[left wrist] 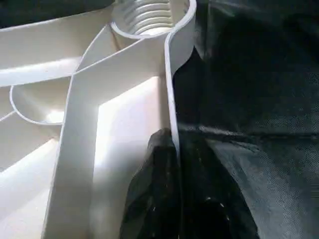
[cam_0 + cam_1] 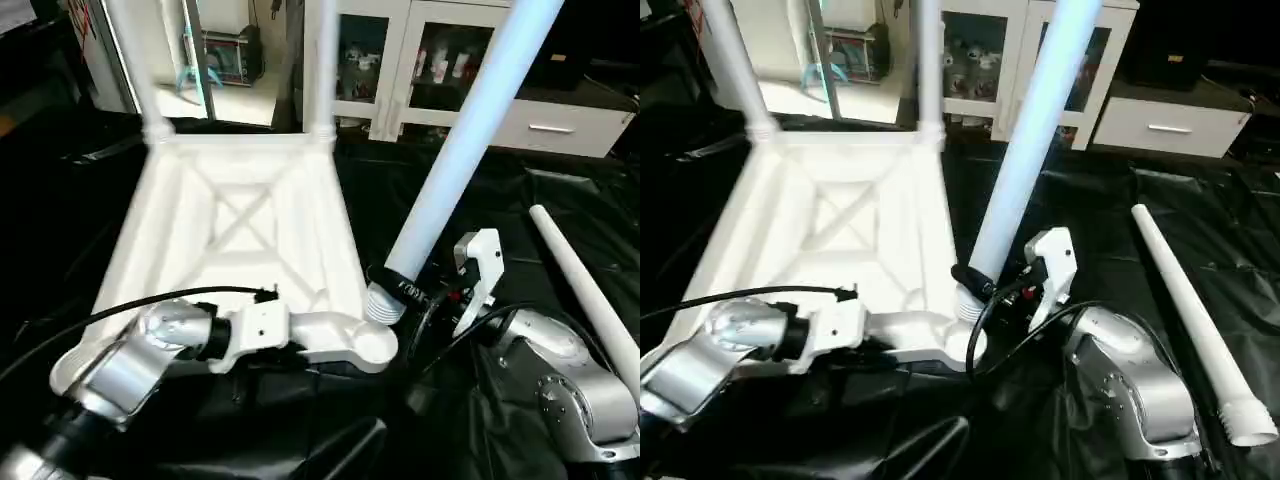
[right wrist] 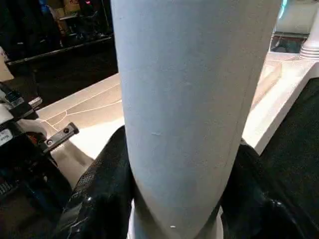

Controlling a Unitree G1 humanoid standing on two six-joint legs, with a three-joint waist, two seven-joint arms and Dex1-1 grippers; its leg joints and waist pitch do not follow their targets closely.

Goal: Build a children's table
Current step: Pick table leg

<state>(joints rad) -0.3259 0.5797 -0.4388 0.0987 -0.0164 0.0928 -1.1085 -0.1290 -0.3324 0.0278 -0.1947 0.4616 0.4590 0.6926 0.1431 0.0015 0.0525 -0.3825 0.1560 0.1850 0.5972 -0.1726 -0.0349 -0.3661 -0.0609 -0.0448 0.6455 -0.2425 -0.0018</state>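
Left eye: the top [image 2: 235,225] lies upside down on black sheeting [image 2: 560,200], its ribbed X-braced underside facing up, two legs [image 2: 320,60] already standing in the far sockets. The right tool [image 2: 405,285] is clamped on a third leg [image 2: 465,140] just above its threaded end, at the near right socket. The left tool [image 2: 365,345] lies along the top's near edge by that corner. Hard, smooth moulded plastic; I judge it light and stiff but slick, best held low near the thread.

Right eye: the fourth leg [image 2: 1185,300], a long tapered tube with a ribbed screw end, lies loose on the sheeting, well apart from the top.

Left wrist: the black fingers [image 1: 159,199] pinch the top's thin rim [image 1: 172,94], closed on it; the threaded socket [image 1: 149,17] is just beyond. The wall looks thin enough to flex.

Right wrist: matte white tube between two black pads [image 3: 99,194], held snugly
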